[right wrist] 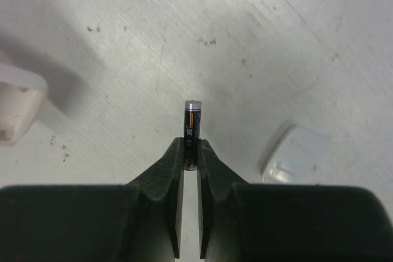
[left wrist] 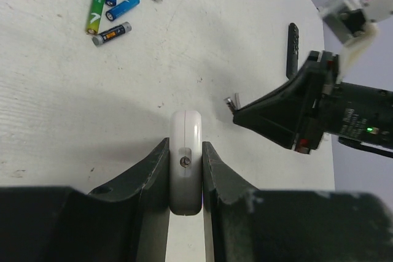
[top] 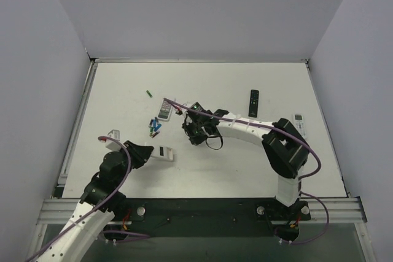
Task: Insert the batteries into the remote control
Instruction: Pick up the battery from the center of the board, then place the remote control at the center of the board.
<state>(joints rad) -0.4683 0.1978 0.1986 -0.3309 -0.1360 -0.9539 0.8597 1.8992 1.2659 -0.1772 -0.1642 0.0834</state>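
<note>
The small white remote control (top: 163,152) lies left of centre, its plain back and small dark rectangle facing up. My left gripper (top: 149,152) is shut on its near end; in the left wrist view the remote (left wrist: 186,128) stands on edge between the jaws of the left gripper (left wrist: 185,145). My right gripper (top: 193,134) hovers just right of the remote. It is shut on a dark grey battery (right wrist: 193,118), which sticks out past the tips of the right gripper (right wrist: 191,145). Several loose batteries (top: 155,127), blue, green and dark, lie in a pile (left wrist: 110,4) beyond the remote.
A lone green battery (top: 149,94) lies further back. A white remote with a grey face (top: 166,110) lies behind the pile. A slim black remote (top: 253,102) and another white remote (top: 299,124) lie to the right.
</note>
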